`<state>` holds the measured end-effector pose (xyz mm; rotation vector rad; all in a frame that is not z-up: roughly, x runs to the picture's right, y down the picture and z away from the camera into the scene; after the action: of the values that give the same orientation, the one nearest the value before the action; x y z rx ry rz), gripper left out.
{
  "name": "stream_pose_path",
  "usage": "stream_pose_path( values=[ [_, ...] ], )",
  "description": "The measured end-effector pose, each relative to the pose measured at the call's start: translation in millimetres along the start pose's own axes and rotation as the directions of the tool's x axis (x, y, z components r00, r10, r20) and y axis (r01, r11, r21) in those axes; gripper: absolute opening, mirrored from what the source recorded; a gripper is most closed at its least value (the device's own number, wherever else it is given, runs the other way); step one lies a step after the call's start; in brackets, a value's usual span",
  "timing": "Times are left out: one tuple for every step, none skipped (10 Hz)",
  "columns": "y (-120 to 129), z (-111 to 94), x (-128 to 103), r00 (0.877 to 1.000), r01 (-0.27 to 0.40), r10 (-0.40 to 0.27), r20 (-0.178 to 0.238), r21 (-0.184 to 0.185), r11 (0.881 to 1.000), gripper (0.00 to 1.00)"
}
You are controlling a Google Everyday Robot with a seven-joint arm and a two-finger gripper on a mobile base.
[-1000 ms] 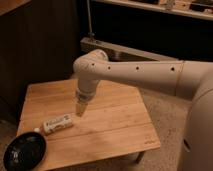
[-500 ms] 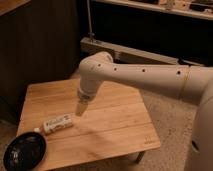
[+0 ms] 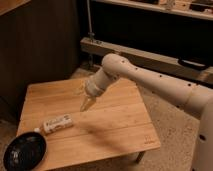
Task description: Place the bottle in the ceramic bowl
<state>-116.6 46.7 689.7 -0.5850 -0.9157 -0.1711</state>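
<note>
The bottle [image 3: 56,124] is small and white with a printed label. It lies on its side on the wooden table [image 3: 115,125], near the front left, cap toward the left. The ceramic bowl [image 3: 24,150] is glossy black and shallow. It sits at the table's front left corner, just below and left of the bottle. My gripper [image 3: 85,105] hangs from the white arm above the table's middle, pointing down and left. It is to the right of the bottle and above it, not touching it, and holds nothing.
A dark wall stands behind the table on the left. A low metal rail [image 3: 150,55] and dark shelving run behind the arm. Speckled floor [image 3: 170,125] lies to the right of the table.
The arm has shifted slightly, with the gripper turned but at about the same height. The bottle and bowl have not moved.
</note>
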Motion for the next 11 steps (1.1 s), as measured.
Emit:
stream_pose_path(
  values=[
    [-1.9, -2.8, 1.3, 0.999, 0.034, -0.034, 0.026, 0.011, 0.999, 0.65],
    [-3.9, -5.7, 4.0, 0.995, 0.079, -0.080, 0.055, 0.018, 0.997, 0.65],
    [-3.3, -2.6, 1.4, 0.996, 0.082, -0.081, 0.033, -0.006, 0.997, 0.65],
    [-6.2, 5.3, -4.5, 0.997, 0.072, -0.073, -0.025, -0.054, 0.996, 0.65],
    [-12.7, 15.9, -11.1, 0.995, 0.065, -0.073, -0.075, -0.096, 0.993, 0.65],
    [-20.1, 26.4, -18.0, 0.991, 0.060, -0.074, -0.109, -0.124, 0.990, 0.65],
    [-22.4, 33.0, -19.4, 0.990, 0.052, -0.069, -0.120, -0.141, 0.989, 0.65],
    [-24.3, 42.3, -16.0, 0.993, 0.029, -0.044, -0.108, -0.142, 0.989, 0.65],
    [-21.6, 47.2, -6.1, 0.996, 0.004, -0.014, -0.083, -0.128, 0.992, 0.65],
    [-16.0, 50.5, 4.4, 0.998, -0.010, 0.003, -0.060, -0.113, 0.994, 0.65],
    [-6.2, 54.0, 20.2, 0.999, -0.026, 0.023, -0.036, -0.094, 0.995, 0.65]
  ],
)
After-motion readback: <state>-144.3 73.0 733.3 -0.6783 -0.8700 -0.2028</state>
